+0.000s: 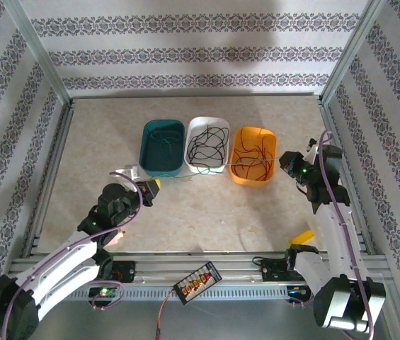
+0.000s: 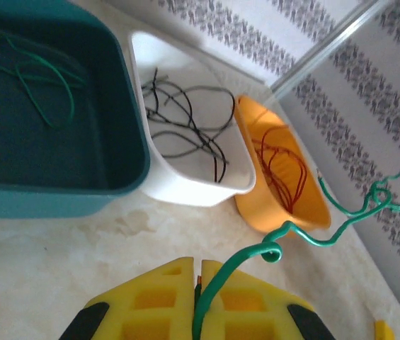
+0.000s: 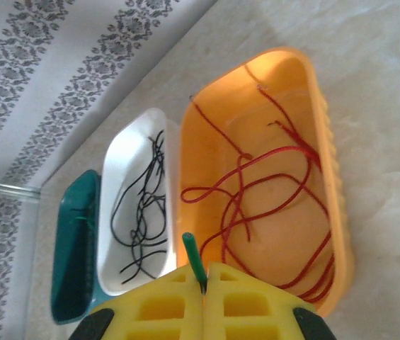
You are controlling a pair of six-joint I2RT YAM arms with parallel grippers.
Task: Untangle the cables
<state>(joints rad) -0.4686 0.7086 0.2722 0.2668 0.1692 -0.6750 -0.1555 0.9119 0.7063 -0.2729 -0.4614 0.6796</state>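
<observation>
Presently: left hand (image 2: 200, 278) pinched shut on a green cable (image 2: 306, 239), which comes up out of the seam between the yellow pads. Just past the pads the cable makes a small curl, then kinks and loops on its way to the right hand (image 3: 205, 283). That hand is clamped on the far end, with a short green stub poking above its pads. Between the hands the cable hangs off the counter (image 1: 207, 212), crossing the near side of the white bin (image 1: 222, 167) and the orange bin (image 1: 236, 177). Handling, as judged: very light, thin and limp, yet with enough memory to keep its curls. It should sag when slackened, and it could slip through a loose pinch. The ends look like the best hold, and the pull should be gentle so the kinks are not tightened. Other strands lie sorted: green cables (image 2: 44, 78) in the teal bin (image 2: 125, 142), black cables (image 2: 185, 120) in the white bin, red cables (image 3: 270, 198) in the orange bin.
</observation>
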